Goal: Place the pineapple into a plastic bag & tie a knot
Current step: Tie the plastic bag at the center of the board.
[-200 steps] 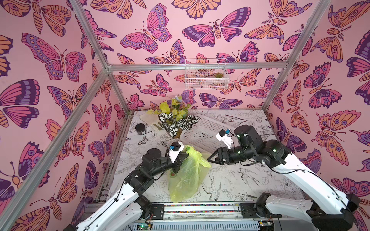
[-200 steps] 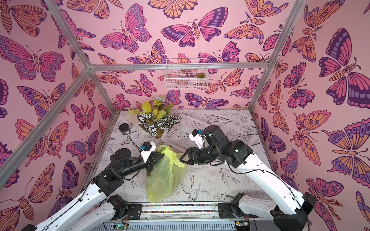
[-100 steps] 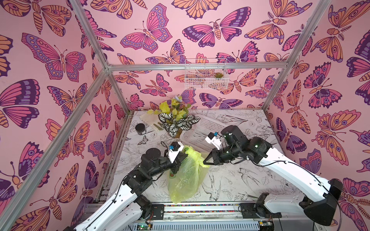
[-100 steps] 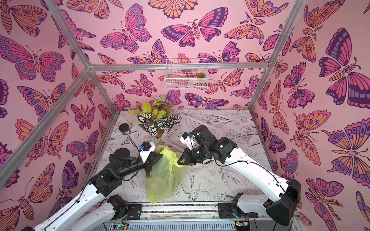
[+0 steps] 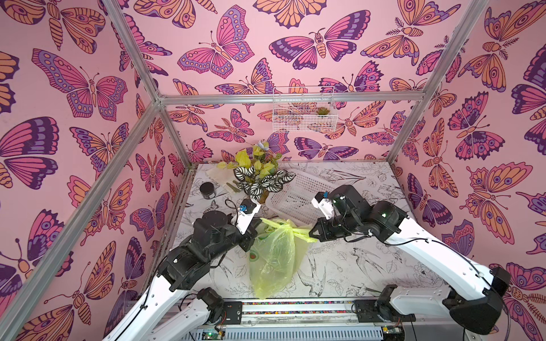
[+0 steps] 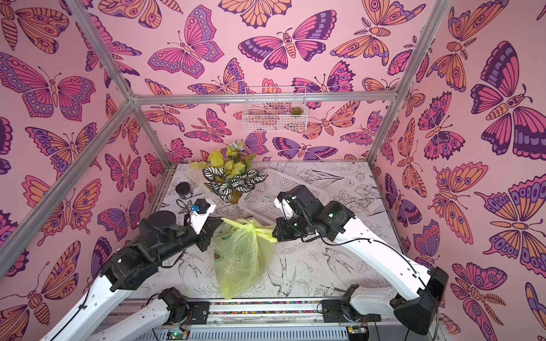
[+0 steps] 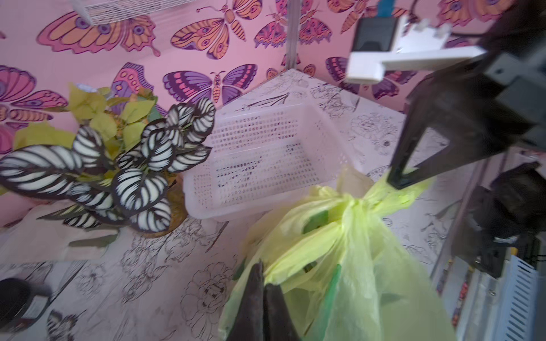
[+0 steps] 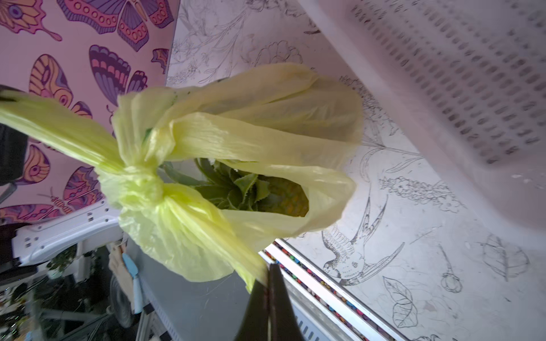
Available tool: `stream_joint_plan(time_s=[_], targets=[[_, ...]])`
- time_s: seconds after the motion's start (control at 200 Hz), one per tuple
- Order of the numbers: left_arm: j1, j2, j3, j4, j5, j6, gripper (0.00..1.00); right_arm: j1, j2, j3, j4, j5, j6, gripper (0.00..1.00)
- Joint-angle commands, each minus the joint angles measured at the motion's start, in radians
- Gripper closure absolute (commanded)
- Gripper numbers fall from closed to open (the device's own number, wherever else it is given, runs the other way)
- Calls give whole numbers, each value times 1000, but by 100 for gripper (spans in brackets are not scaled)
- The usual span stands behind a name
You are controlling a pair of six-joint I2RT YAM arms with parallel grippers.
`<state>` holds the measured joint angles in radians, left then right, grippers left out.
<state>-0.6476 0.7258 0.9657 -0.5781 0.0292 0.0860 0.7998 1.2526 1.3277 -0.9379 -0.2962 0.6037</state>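
The yellow-green plastic bag (image 5: 273, 259) stands at the table's front middle, between both arms, in both top views (image 6: 239, 259). Its two handles are tied into a knot (image 8: 133, 180) at the top, also seen in the left wrist view (image 7: 357, 206). Below the knot the mouth gapes, and the pineapple (image 8: 251, 192) shows inside with its green crown. My left gripper (image 7: 263, 277) is shut on one handle end at the bag's left (image 5: 255, 231). My right gripper (image 8: 267, 277) is shut on the other handle end at the bag's right (image 5: 311, 233). The handles are stretched between them.
A white perforated basket (image 5: 295, 195) lies behind the bag, close to the right gripper. A potted plant (image 5: 260, 180) with striped leaves stands at the back, a black jar (image 5: 207, 190) to its left. A wire basket (image 5: 304, 113) hangs on the back wall.
My right gripper was open beside the bag; it moved in to the handle end, shut on it and drew back to the right. The left gripper kept its hold.
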Motion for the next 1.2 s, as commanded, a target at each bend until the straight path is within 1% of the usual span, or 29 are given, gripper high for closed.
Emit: stream_joint_plan(time_s=[0.0,0.095,0.2,0.265,0.34,0.401,0.491,0.551,0.621,0.686,0.721,0.771,0.781,0.836,0.876,0.911,0.981,1.041,1.087,1.142,1.197], targets=[[21,7,19,-85,-386,-35,100,-11,-36,2,-291,241,-34,100],[38,21,-15,-111,-548,-98,100,-11,-62,-49,-326,295,-36,100],[46,40,-55,-139,-664,-156,100,-10,-63,-108,-333,306,-24,100],[46,44,-74,-159,-689,-181,100,-11,-51,-127,-349,311,-12,100],[46,50,-98,-180,-667,-181,100,-11,-40,-144,-363,321,-15,100],[46,58,-108,-195,-612,-172,100,-10,-35,-148,-357,321,-22,100],[48,77,-110,-191,-477,-130,100,-11,-24,-142,-341,310,-31,100],[48,105,-96,-194,-399,-115,100,-10,-20,-135,-323,281,-45,100],[47,113,-85,-162,-246,-82,100,-10,-31,-124,-267,215,-60,100],[47,86,-100,-77,-47,-40,100,-11,-51,-111,-179,130,-67,99],[46,64,-115,-24,43,-38,100,-10,-59,-101,-133,94,-65,98],[46,25,-146,56,163,-47,86,-11,-76,-94,-59,49,-60,100],[46,16,-151,71,180,-49,83,-11,-76,-94,-55,47,-60,100],[47,-31,-183,132,212,-73,62,-11,-84,-92,-17,26,-56,100],[46,-66,-196,154,181,-83,53,-10,-83,-98,-2,7,-63,100],[46,-104,-201,168,131,-91,47,-10,-79,-107,-2,0,-70,100],[47,-176,-208,215,-16,-92,36,-10,-67,-131,6,-20,-78,100],[46,-221,-216,266,-154,-98,32,-11,-57,-153,22,-35,-81,100],[47,-224,-207,270,-272,-120,31,-10,-48,-166,35,-47,-84,100],[47,-199,-186,246,-412,-163,30,-10,-36,-179,50,-60,-90,100],[54,-142,-168,203,-494,-189,28,-10,-18,-189,66,-82,-95,100]])
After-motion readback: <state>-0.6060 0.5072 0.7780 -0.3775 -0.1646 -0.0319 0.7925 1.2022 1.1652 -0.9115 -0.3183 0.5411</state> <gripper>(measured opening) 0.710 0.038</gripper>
